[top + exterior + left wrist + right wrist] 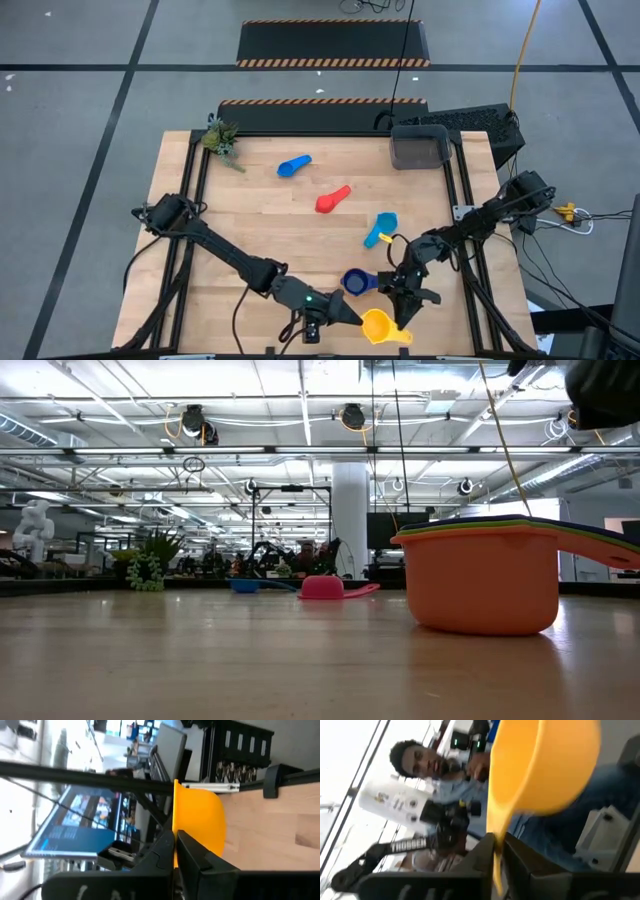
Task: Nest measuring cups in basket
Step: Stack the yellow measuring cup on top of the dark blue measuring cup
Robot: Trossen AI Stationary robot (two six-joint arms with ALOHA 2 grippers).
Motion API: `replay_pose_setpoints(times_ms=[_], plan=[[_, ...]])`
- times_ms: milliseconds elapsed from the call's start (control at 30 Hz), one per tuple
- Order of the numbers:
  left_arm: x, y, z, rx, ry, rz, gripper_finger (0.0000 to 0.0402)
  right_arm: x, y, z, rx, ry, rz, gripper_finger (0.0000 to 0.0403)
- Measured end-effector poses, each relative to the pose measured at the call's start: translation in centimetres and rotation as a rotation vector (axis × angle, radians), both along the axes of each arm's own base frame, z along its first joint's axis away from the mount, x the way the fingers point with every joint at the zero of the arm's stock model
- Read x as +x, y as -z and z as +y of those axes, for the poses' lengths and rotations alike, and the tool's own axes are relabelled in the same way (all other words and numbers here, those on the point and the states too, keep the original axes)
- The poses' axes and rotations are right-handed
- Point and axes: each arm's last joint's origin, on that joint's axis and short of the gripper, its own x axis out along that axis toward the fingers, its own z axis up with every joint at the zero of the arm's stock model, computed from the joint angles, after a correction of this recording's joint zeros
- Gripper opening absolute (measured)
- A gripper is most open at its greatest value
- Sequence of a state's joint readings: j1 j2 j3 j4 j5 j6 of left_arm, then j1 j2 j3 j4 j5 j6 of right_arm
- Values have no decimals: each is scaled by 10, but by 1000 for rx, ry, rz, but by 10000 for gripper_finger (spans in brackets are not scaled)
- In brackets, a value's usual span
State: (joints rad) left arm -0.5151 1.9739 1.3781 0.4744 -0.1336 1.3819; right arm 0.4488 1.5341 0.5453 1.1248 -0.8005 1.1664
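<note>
A yellow measuring cup hangs above the table's near edge with its mouth up, held between both grippers. My left gripper is shut on its left side and my right gripper on its handle. Just beyond them, a nested stack with an orange cup at the bottom and a navy cup on top stands on its base on the table. Light blue, red and blue cups lie loose farther back. The dark grey basket stands at the far right. My left gripper pinches the yellow cup's rim between its two fingers, one inside the bowl and one outside. It comes in about level from the table's left. My right gripper has the cup's flat handle between its two fingers, coming from the table's right and far side. The cup hangs clear of the table.
A large black box-like object lies past the basket at the far right. A small green plant sits on the far left corner. A person shows beyond the table in the right wrist view. Bare wood lies across the table's left half.
</note>
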Motion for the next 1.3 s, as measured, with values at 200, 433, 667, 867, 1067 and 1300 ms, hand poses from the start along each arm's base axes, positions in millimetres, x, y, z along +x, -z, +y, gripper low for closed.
replay_pose_setpoints(times_ms=[200, 433, 667, 867, 1067, 1300], plan=[[0, 1, 1, -20, -33, 20, 5, 1, 0, 0, 2, 27, 1, 99], [0, 1, 1, -40, -46, 30, 4, 1, -2, -3, -6, 31, -36, 166], [0, 2, 2, -57, -63, 48, 2, -2, -13, -10, -37, 54, -93, 177], [-4, 0, -4, -57, -49, 47, 1, -9, -26, -21, -116, 155, -170, 175], [-11, -2, -11, -43, -76, 55, 1, -19, -46, -30, -134, 289, -244, 177], [-13, -4, -11, -38, -149, 45, 1, -28, -54, -36, -197, 389, -259, 186]])
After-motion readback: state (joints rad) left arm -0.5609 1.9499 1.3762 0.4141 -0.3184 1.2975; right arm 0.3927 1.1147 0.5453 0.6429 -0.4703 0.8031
